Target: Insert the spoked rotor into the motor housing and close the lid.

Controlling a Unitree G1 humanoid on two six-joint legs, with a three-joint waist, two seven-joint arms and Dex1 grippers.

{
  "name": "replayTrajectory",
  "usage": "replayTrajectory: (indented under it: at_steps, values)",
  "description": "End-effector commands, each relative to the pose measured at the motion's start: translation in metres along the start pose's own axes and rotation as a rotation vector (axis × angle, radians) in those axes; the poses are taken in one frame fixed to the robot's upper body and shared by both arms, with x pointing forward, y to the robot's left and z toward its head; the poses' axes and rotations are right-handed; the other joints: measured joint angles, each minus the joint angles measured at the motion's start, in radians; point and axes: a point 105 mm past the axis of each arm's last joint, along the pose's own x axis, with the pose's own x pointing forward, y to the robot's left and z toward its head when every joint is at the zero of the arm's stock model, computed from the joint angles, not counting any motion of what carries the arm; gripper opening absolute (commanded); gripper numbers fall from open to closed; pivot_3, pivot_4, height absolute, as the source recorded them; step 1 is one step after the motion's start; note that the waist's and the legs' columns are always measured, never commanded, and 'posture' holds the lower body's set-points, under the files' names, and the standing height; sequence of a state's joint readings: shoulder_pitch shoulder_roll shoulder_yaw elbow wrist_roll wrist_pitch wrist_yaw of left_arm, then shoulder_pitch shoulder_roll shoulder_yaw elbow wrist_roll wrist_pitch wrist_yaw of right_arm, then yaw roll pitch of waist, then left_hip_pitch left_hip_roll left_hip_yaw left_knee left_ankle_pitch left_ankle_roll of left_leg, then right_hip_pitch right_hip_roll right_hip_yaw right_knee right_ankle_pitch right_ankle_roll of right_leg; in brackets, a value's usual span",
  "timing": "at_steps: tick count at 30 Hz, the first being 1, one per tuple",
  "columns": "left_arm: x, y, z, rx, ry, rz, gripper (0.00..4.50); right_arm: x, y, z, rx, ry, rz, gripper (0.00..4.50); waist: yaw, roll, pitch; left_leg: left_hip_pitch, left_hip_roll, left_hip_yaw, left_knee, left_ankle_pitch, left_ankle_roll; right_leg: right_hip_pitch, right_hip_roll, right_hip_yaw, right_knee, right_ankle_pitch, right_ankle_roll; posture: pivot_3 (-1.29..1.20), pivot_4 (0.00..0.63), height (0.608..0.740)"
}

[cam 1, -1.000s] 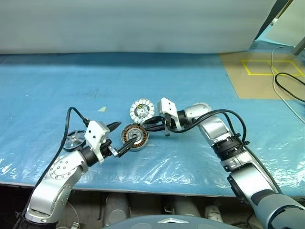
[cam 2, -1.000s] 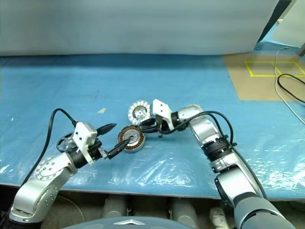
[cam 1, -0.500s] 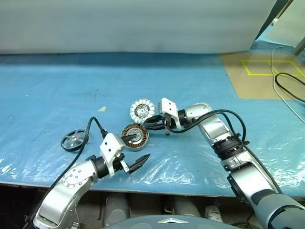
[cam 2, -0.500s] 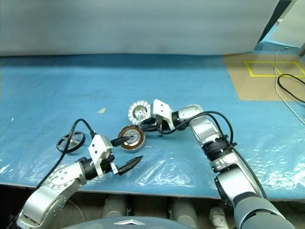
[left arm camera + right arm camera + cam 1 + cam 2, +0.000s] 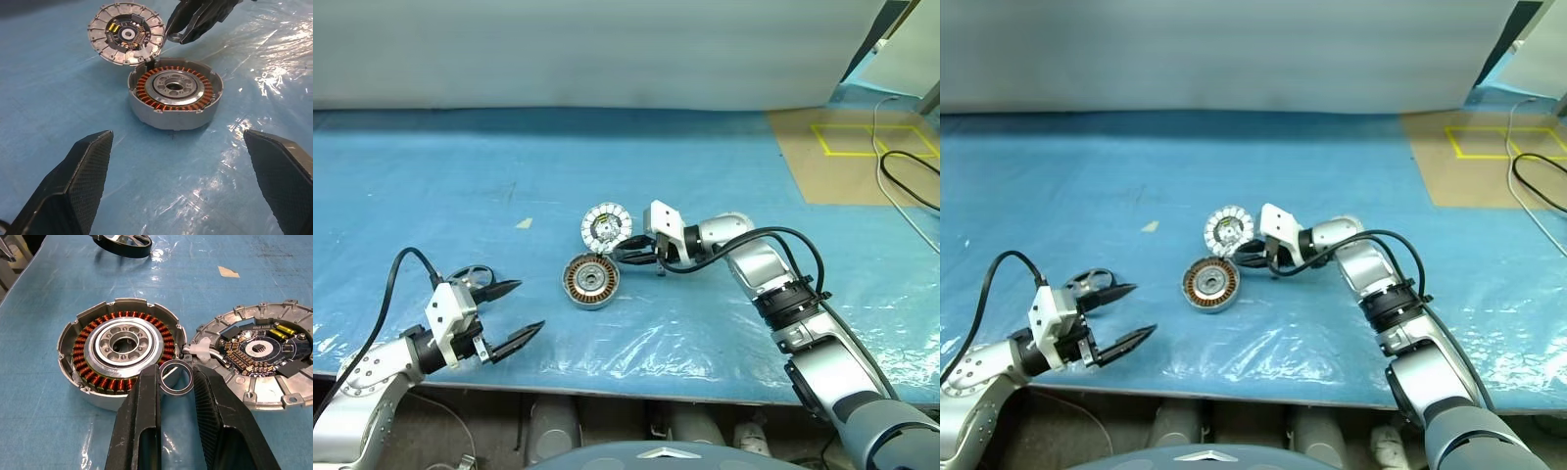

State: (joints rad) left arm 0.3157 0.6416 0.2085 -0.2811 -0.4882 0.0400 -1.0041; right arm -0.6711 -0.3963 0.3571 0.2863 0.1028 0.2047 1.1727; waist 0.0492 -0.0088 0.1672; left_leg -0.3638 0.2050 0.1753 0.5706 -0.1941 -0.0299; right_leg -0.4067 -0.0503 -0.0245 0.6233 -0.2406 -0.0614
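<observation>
The motor housing (image 5: 591, 281), a grey cup with copper windings around a silver hub, lies mid-table. Its lid (image 5: 605, 226), a white-segmented disc carrying a circuit board, rests against the housing's far side, joined to it by a short white wire (image 5: 200, 350). The spoked rotor (image 5: 468, 278), a dark ring with silver spokes, lies to the left, partly behind my left gripper (image 5: 527, 308). That gripper stands wide open and empty, well left of the housing near the front edge. My right gripper (image 5: 173, 374) is shut on a small metal ring (image 5: 176, 378), hovering between housing and lid.
Blue plastic sheeting (image 5: 431, 176) covers the table. A brown board with a yellow tape square (image 5: 862, 142) and a black cable (image 5: 911, 181) lie at the back right. The table's front edge (image 5: 636, 377) runs just below my arms.
My left gripper, open throughout, has drawn back from the housing to the left and toward the front edge. The right gripper has kept still with the ring.
</observation>
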Motion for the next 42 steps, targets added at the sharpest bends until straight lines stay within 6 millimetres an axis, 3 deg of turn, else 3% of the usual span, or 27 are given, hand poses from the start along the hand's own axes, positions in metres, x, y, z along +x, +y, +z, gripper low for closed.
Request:
replayTrajectory:
  at_steps: [1,6,10,25,35,39,42]
  values:
    - [-0.002,0.007,0.011,0.050,-0.037,0.001,4.50,-0.003,-0.004,0.010,-0.036,-0.030,-0.021,0.58,-0.002,0.000,0.000,0.000,0.000,0.000,0.000,0.000,0.000,0.000,0.000,0.000,0.000,0.000,0.000,0.00,0.150,0.740]
    - [0.003,0.007,0.003,0.043,-0.043,-0.017,4.50,-0.002,-0.005,0.010,-0.038,-0.032,-0.023,0.58,-0.004,0.000,0.000,0.000,0.000,0.000,0.000,0.000,0.000,0.000,0.000,0.000,0.000,0.000,0.000,0.00,0.150,0.740]
    - [0.009,-0.006,-0.007,0.028,-0.038,-0.056,4.50,0.000,-0.003,0.011,-0.041,-0.036,-0.016,0.58,-0.004,0.000,0.000,0.000,0.000,0.000,0.000,0.000,0.000,0.000,0.000,0.000,0.000,0.000,0.000,0.00,0.150,0.740]
    - [0.036,-0.019,-0.011,0.012,-0.126,0.024,4.50,0.008,0.002,0.015,-0.072,-0.041,0.041,0.58,-0.004,0.000,0.000,0.000,0.000,0.000,0.000,0.000,0.000,0.000,0.000,0.000,0.000,0.000,0.000,0.00,0.150,0.740]
    - [0.022,-0.009,-0.014,0.033,-0.100,0.045,4.50,0.026,0.013,0.024,-0.089,-0.074,0.117,0.58,-0.005,0.000,0.000,0.000,0.000,0.000,0.000,0.000,0.000,0.000,0.000,0.000,0.000,0.000,0.000,0.00,0.150,0.740]
    - [0.021,-0.003,-0.010,0.048,-0.112,0.045,4.50,0.039,0.021,0.035,-0.100,-0.101,0.174,0.58,-0.005,0.000,0.000,0.000,0.000,0.000,0.000,0.000,0.000,0.000,0.000,0.000,0.000,0.000,0.000,0.00,0.150,0.740]
    - [0.025,-0.002,-0.005,0.060,-0.126,0.035,4.50,0.045,0.024,0.027,-0.087,-0.069,0.202,0.58,-0.003,0.000,0.000,0.000,0.000,0.000,0.000,0.000,0.000,0.000,0.000,0.000,0.000,0.000,0.000,0.00,0.150,0.740]
